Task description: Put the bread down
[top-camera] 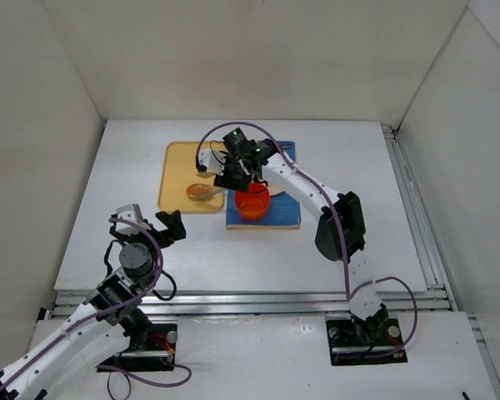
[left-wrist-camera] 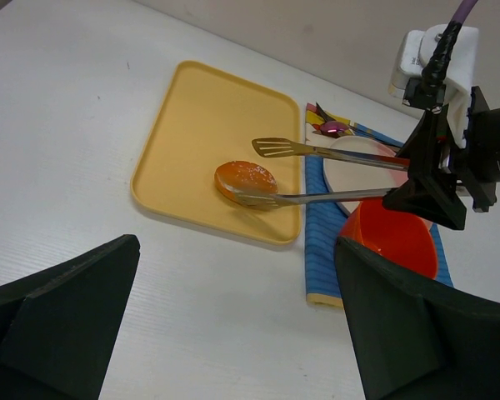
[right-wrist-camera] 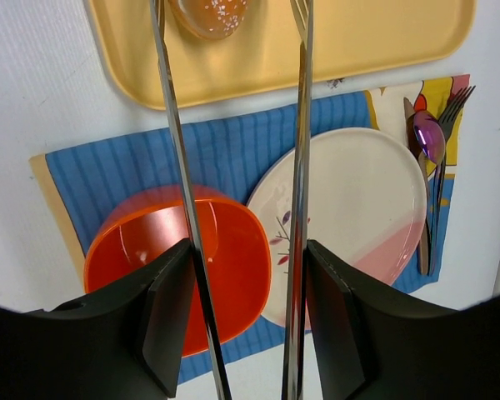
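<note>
On yellow tray, bread between tongs

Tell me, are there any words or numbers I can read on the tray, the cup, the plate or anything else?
There is no readable text anywhere in these pictures.
tray: plain yellow, no writing.
cup: plain orange, no writing.
plate: only a little flower drawing and a pink patch, no letters.
placemat: blue stripes and a colourful edge, no letters.
bread and tongs: no marks to read.
</note>
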You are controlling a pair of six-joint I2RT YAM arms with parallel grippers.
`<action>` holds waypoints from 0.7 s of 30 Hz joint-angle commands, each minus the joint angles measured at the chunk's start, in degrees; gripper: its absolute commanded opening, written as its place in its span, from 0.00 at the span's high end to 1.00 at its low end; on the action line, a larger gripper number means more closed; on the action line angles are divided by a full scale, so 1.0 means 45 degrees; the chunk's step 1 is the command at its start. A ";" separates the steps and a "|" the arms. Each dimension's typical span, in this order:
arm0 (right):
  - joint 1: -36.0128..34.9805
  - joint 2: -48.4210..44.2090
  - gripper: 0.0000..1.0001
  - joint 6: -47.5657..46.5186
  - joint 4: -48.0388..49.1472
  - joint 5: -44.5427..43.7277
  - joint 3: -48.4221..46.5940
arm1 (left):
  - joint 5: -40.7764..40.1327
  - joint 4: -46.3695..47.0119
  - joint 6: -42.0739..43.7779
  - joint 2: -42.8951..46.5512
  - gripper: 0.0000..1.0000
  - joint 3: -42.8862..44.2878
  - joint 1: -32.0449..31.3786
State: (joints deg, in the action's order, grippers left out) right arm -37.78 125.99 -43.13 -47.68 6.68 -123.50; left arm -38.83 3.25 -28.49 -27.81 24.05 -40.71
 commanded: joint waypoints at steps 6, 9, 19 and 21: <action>-0.0100 0.0204 0.50 -0.0004 -0.0087 -0.0019 -0.1246 | 0.0035 0.0685 0.0198 -0.0089 0.01 0.0475 0.0101; -0.0139 0.0360 0.50 0.0035 -0.0283 0.0020 -0.1441 | 0.0054 0.0665 0.0198 -0.0050 0.01 0.0456 0.0101; -0.0120 0.0243 0.73 0.0112 -0.0596 -0.0662 -0.1480 | 0.0015 0.0724 0.0179 -0.0206 0.01 0.0475 0.0101; -0.0120 0.0166 0.70 0.0152 -0.0557 -0.0664 -0.1500 | 0.0015 0.0705 0.0218 -0.0265 0.01 0.0494 0.0101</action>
State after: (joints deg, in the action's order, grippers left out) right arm -37.95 128.53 -42.87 -50.85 5.56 -127.28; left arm -38.81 3.27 -28.49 -27.86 24.05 -40.71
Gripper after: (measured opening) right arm 0.334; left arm 0.996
